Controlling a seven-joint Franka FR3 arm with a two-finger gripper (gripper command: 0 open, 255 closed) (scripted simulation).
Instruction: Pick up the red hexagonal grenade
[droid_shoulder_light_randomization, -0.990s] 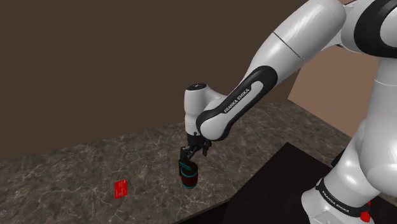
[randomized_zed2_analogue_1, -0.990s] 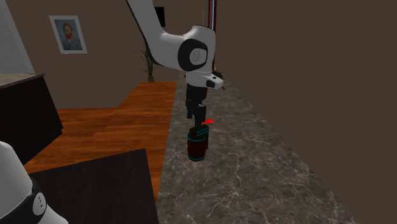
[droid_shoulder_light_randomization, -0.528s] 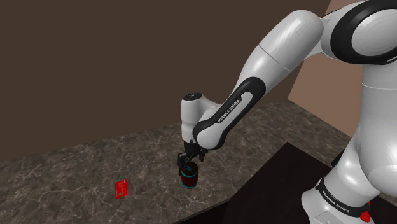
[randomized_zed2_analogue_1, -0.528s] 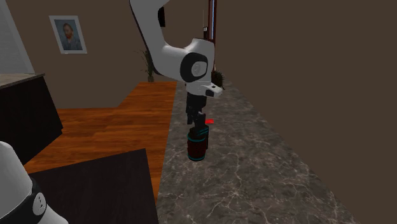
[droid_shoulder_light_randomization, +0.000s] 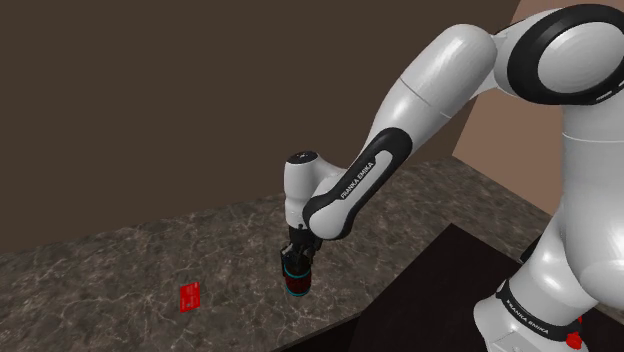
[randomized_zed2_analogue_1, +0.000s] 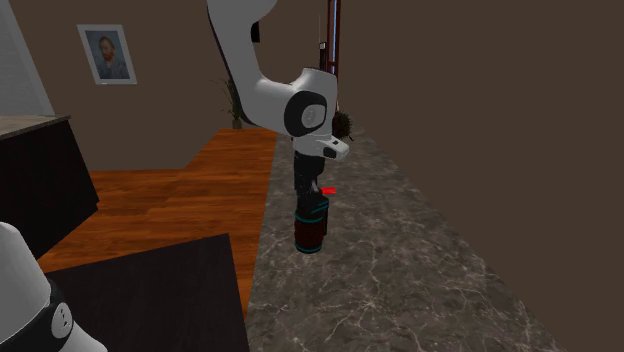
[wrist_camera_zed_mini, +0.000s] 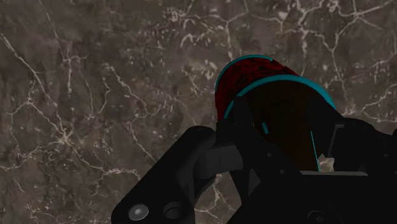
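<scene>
Over the last second the arm has come down in small steps. The gripper (droid_shoulder_light_randomization: 297, 259), which hung just above the grenade (droid_shoulder_light_randomization: 295, 282), is now sunk over its upper part. The grenade itself has not moved. It stands upright on the dark, marble-veined tabletop (droid_shoulder_light_randomization: 110, 270), close to the edge that faces the stand, and its base rests on the stone.

In the wrist view the jaws stand apart, one on each side of the grenade's top, so I judge them as not yet clamped. Whether the pads already touch its sides I cannot tell. For the task this means that the approach looks almost finished. What remains is to close the jaws on the body and then to lift. Nothing shows a lift yet.

Several things are hard to make out. The top of the grenade is covered by the black hand in both outside views, so only the dark red lower body and its teal rings are seen. I cannot confirm a hexagonal form, because the body looks rather round from the wrist. In the wrist view the black fingers merge with the shaded side of the grenade, and the contact line is lost there.

A small red flat object (droid_shoulder_light_randomization: 190, 296) lies well apart on the tabletop. In the second exterior view it is partly hidden behind the gripper.
</scene>
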